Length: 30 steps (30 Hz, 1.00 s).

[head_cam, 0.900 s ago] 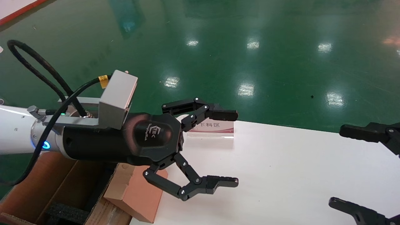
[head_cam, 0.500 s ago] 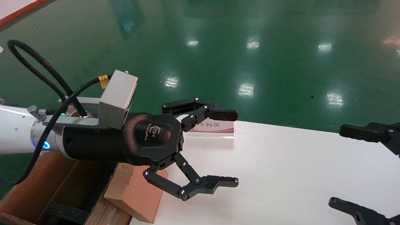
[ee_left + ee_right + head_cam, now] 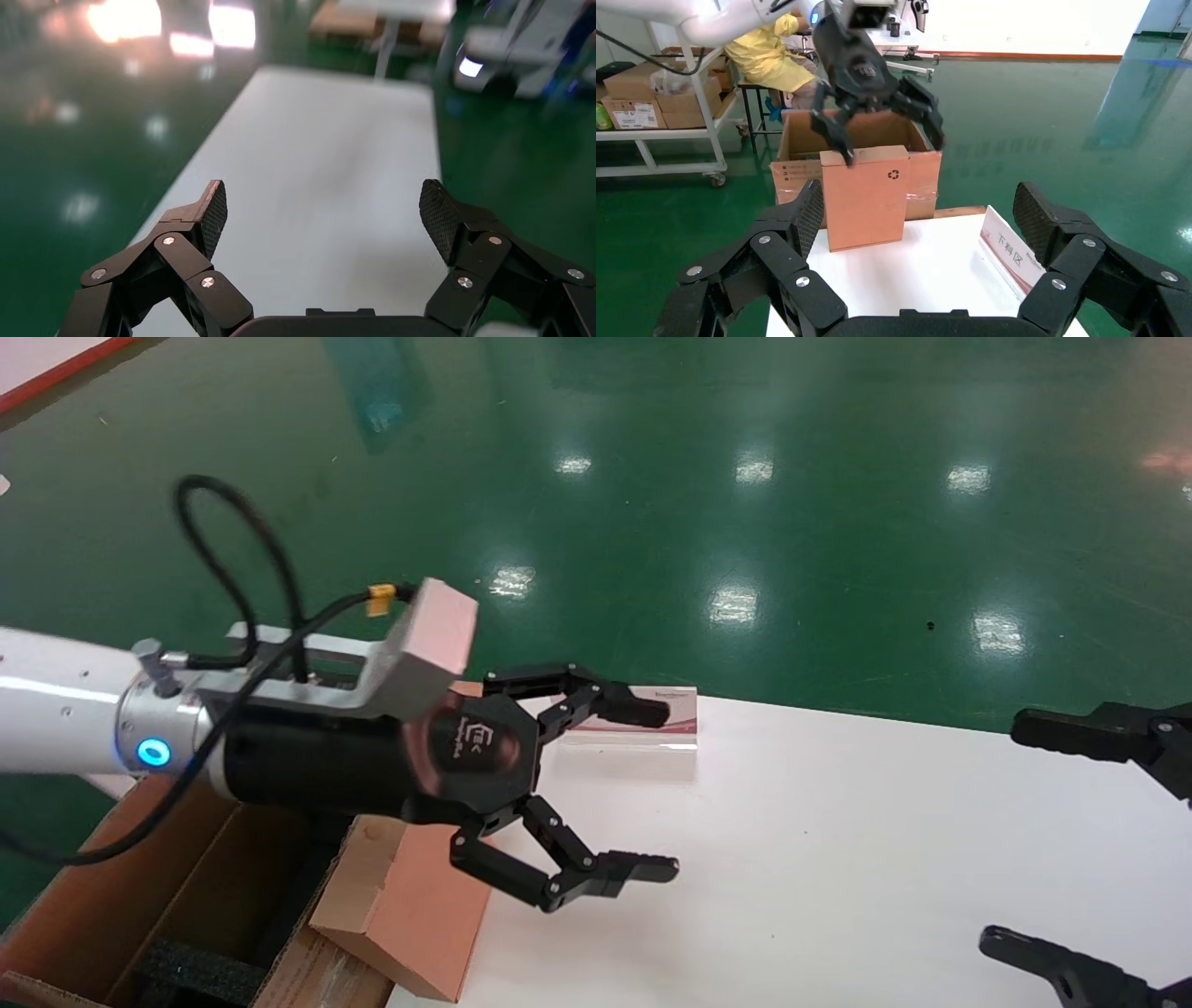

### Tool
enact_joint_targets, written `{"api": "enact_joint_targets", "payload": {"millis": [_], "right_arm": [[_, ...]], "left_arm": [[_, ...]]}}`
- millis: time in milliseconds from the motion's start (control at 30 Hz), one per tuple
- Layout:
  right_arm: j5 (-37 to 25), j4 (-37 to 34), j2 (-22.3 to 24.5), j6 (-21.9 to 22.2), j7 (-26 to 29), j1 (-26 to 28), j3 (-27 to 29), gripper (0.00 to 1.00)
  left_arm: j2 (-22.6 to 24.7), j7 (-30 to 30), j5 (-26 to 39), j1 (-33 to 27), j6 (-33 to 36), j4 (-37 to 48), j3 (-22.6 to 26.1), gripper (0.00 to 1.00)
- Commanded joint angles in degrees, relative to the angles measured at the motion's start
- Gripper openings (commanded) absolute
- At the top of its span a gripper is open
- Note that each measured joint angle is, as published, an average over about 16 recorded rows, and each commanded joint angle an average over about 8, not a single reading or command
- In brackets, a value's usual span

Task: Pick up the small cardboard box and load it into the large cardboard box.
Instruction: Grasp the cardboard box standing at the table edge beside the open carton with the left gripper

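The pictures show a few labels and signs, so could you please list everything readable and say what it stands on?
"下料区": white and red acrylic sign standing on the white table.
Black recycling symbol, no words: small plain brown cardboard box.
Logo on the left gripper: unreadable.
Print on the large brown corrugated cardboard box: unreadable.

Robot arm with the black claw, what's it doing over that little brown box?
The left pincer is wide open and holding nothing, hanging just above the small cardboard box. That box stands at the end of the white table, up against the large cardboard box, and isn't loaded yet. The right pincer waits open at the table's other side. It looks ready to grab the small box.
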Motion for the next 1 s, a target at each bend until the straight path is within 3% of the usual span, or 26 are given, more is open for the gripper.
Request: {"api": "enact_joint_targets", "payload": {"millis": [33,233,600,767,1000], "right_arm": [[0.0,0.0,0.0,0.0,0.0,0.0,0.0,1.0],[0.0,0.0,0.0,0.0,0.0,0.0,0.0,1.0],[0.1,0.0,0.0,0.0,0.0,0.0,-0.1,1.0],[0.1,0.0,0.0,0.0,-0.1,0.0,-0.1,1.0],[0.1,0.0,0.0,0.0,-0.1,0.0,-0.1,1.0]], "left_arm": [[-0.8,-2.5,4.1,-2.1,-0.2,-0.9,1.5,1.0],[0.8,-13.2,17.0,-13.0,4.2,-1.2,9.5,1.0],[2.7,-31.3,32.4,-30.7,5.4,-2.0,29.1,1.0],[3.8,-39.4,35.9,-37.8,5.4,-2.3,37.8,1.0],[4.6,-47.4,33.7,-44.7,5.2,-2.6,48.2,1.0]]}}
